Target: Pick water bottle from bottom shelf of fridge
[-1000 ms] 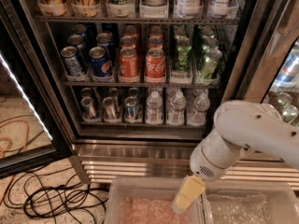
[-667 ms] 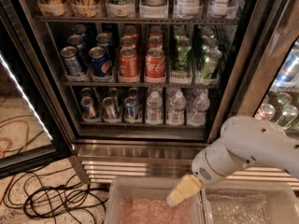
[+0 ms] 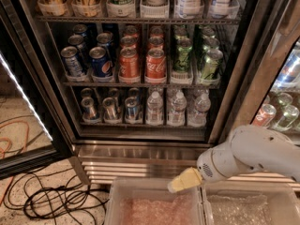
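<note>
The pincer [image 3: 184,180] has tilted leftward but still points mostly down over the bin [image 3: 136,184] — open or shut, I cannot tell — and is well below the water bottle [image 3: 176,108]; the reach is not yet begun.

The bottom shelf [image 3: 140,124] of the fridge [image 3: 140,153] shows three water bottles [image 3: 176,108] and three silver cans [image 3: 110,109] in its front row. The rack [image 3: 140,84] above that shelf fronts two blue Pepsi cans [image 3: 101,62], two red Coca-Cola cans [image 3: 155,63] and two green cans [image 3: 209,64]. Below the shelf, one claw [image 3: 180,182] hangs over two clear bins [image 3: 123,185].
</note>
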